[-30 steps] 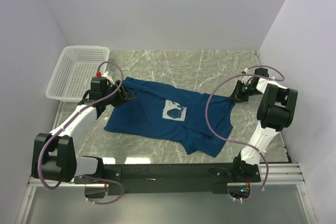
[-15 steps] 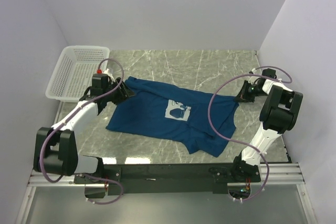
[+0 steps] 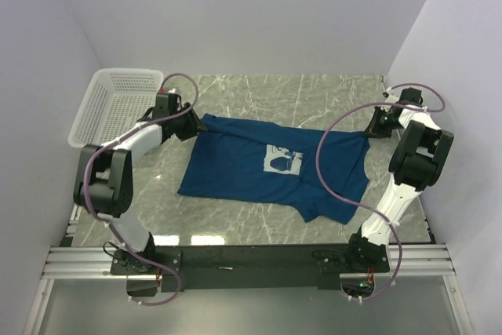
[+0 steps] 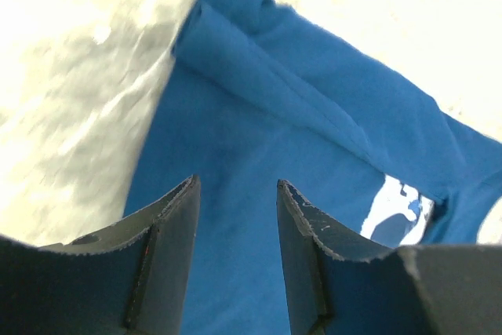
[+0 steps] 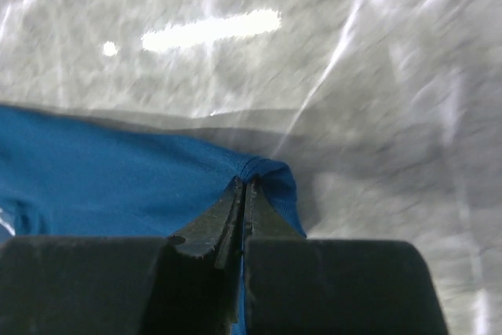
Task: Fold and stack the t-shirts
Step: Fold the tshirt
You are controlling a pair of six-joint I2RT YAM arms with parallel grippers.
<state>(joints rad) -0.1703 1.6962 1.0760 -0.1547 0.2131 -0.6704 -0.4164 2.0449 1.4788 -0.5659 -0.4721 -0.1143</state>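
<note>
— Since a second ago the shirt (image 3: 271,166) has slid to the right across the table (image 3: 314,96). Both arms have moved away from us too: the left claw (image 3: 194,125) now sits at the cloth's far-left corner and the right claw (image 3: 376,125) at its far-right corner.

— We agree. Is there any writing we can read?

— None that we can make out. The print (image 3: 284,160) is a pale square with a dark figure inside, too small from above. The left wrist view catches only a blurred slice of it.

— What do the wrist views give us that the overhead one does not?

— They show how the claws stand. At the left wrist the fingers (image 4: 169,225) are apart, with blue cloth beyond the gap and nothing between them, so that claw is released. That view also shows a rolled fold along the shirt's edge. At the right wrist the jaws are clenched on a pinch of blue cloth at their tips.

— And only the overhead view shows us the white basket (image 3: 110,107), in the far-left corner, apart from the shirt.

— How does the shirt lie?

— It lies spread on the middle of the table, print up. Its long axis runs left to right, with the right end slightly nearer us. A straight edge faces left, and a flap like a sleeve shows at the near right. We cannot tell where the collar is.
</note>
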